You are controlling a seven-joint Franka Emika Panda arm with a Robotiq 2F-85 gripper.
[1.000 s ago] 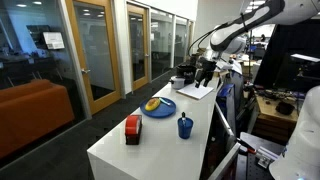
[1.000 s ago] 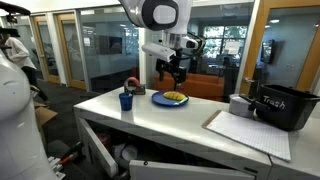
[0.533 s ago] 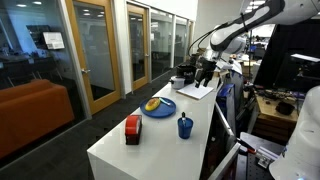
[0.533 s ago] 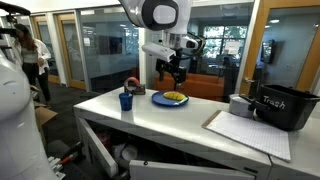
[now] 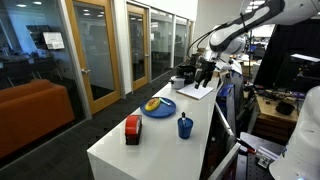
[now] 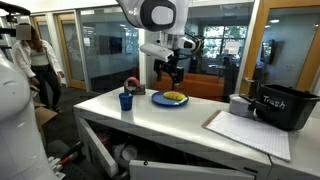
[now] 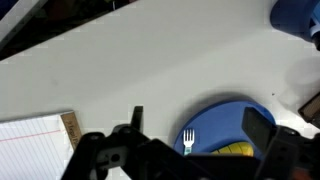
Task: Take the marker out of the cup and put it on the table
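The dark-blue cup (image 5: 185,127) stands near the front edge of the white table (image 5: 120,155); it also shows in the other exterior view (image 6: 126,101) and at the top right corner of the wrist view (image 7: 300,20). A slim dark marker (image 5: 185,117) sticks up out of the cup. My gripper (image 5: 205,72) (image 6: 170,70) hangs in the air above the table, over the far side of the blue plate and well away from the cup. In the wrist view its two fingers (image 7: 197,125) stand wide apart with nothing between them.
A blue plate (image 5: 158,108) (image 6: 170,98) (image 7: 215,115) holds yellow fruit and a small fork (image 7: 187,142). A red and black object (image 5: 132,128) stands by the plate. A lined notepad (image 6: 250,130) (image 7: 30,145) and a black trash bin (image 6: 272,107) sit at the other end.
The arm, cup and marker have not moved. A person in the background of an exterior view is at the left side, in the room.
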